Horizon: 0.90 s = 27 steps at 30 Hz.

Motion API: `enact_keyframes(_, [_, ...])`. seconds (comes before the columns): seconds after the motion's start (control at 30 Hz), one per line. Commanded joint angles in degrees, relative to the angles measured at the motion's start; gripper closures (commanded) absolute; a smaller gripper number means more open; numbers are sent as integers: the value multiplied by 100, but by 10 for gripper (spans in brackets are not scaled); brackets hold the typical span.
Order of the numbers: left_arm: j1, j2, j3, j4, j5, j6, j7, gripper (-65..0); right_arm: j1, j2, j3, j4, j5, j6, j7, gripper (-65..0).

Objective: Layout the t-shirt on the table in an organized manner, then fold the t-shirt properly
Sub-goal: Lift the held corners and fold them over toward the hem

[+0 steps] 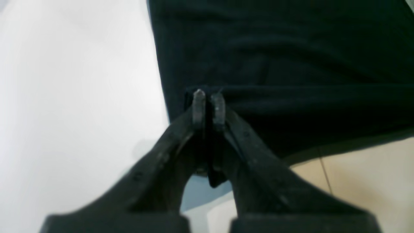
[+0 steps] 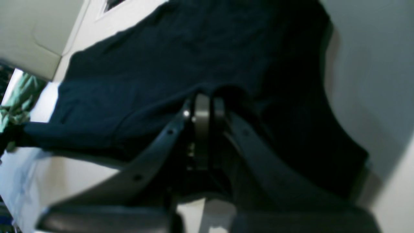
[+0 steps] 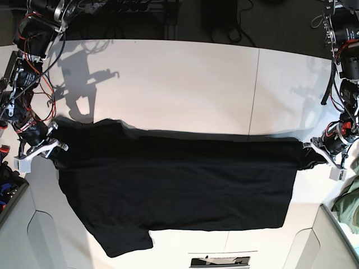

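Observation:
The black t-shirt [image 3: 179, 185] lies spread wide across the white table [image 3: 185, 89], with one sleeve pointing to the near left. Its far edge runs in a nearly straight line between the two grippers. My right gripper [image 3: 58, 147] is at the shirt's left corner in the base view, shut on a fold of the black cloth [image 2: 161, 64], with its fingertips [image 2: 202, 100] pressed together. At the right corner my left gripper [image 3: 309, 153] is also shut, a strip of the t-shirt [image 1: 275, 48] pinched between its fingers [image 1: 199, 100].
An olive-green garment [image 3: 349, 204] lies off the table's right side and shows again in the right wrist view [image 2: 19, 100]. A thin dark seam [image 3: 255, 89] crosses the tabletop. Bare white table [image 1: 64, 97] lies beyond the shirt's edge.

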Motion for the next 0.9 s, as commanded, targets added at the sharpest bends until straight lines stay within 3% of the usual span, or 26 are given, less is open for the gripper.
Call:
enact_keyframes(0.0, [-151, -116, -33, 55, -90, -30, -153, 0, 188, 90, 4, -2, 26, 42, 195, 0])
enact_keyframes(0.4, [-153, 87, 85, -289, 452, -30, -850, 0, 560, 87, -686, -691, -673, -11, 831, 0])
enact_keyframes(0.47, [-153, 129, 85, -289, 463, -30, -872, -61, 560, 87, -734, -691, -710, -144, 833, 0])
enact_keyframes(0.6, [-168, 118, 83, -289, 483, -30, -911, -147, 560, 90, -732, -691, -892, -245, 898, -247])
enact_keyframes(0.67, [-223, 116, 83, -286, 474, -30, -866, -191, 560, 92, -732, -686, -894, -243, 918, -328])
enact_keyframes(0.73, [-317, 116, 83, -286, 275, -30, -645, -248, 560, 90, -732, -660, -894, -243, 918, -347])
enact_keyframes(0.87, [-546, 114, -15, -190, -385, -30, -92, -255, 555, 90, -632, -511, -894, -240, 914, -347])
